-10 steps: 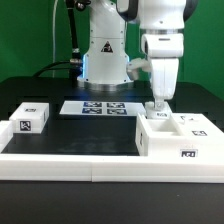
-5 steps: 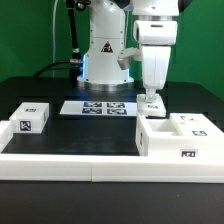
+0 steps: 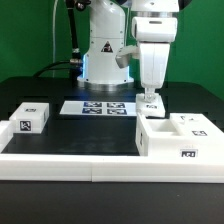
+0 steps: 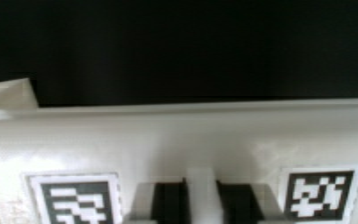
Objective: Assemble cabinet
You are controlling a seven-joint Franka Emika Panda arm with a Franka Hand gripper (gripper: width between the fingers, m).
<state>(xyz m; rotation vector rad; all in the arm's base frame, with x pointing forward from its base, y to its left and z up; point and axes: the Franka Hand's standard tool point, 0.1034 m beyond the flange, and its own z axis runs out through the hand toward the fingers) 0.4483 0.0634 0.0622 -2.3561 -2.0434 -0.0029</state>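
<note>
The white box-shaped cabinet body (image 3: 168, 140) stands at the exterior view's right, with tags on its top and front. My gripper (image 3: 151, 101) hangs just above its back left corner, shut on a small white tagged panel (image 3: 152, 98) that it holds clear of the body. In the wrist view the dark fingers (image 4: 163, 205) are pressed on a thin white strip at the gripper (image 4: 202, 205). Behind them a wide white surface (image 4: 176, 135) carries two tags, and I cannot tell which part it is. A small white tagged block (image 3: 32, 117) sits at the exterior view's left.
The marker board (image 3: 100, 107) lies flat on the black table in front of the arm's base (image 3: 103, 60). A long low white border rail (image 3: 70, 165) runs along the near edge. Black table surface lies between the block and the cabinet body.
My gripper has moved toward the exterior view's left and slightly up with the panel, from over the cabinet body's back to its back left corner. The other parts have not moved.
</note>
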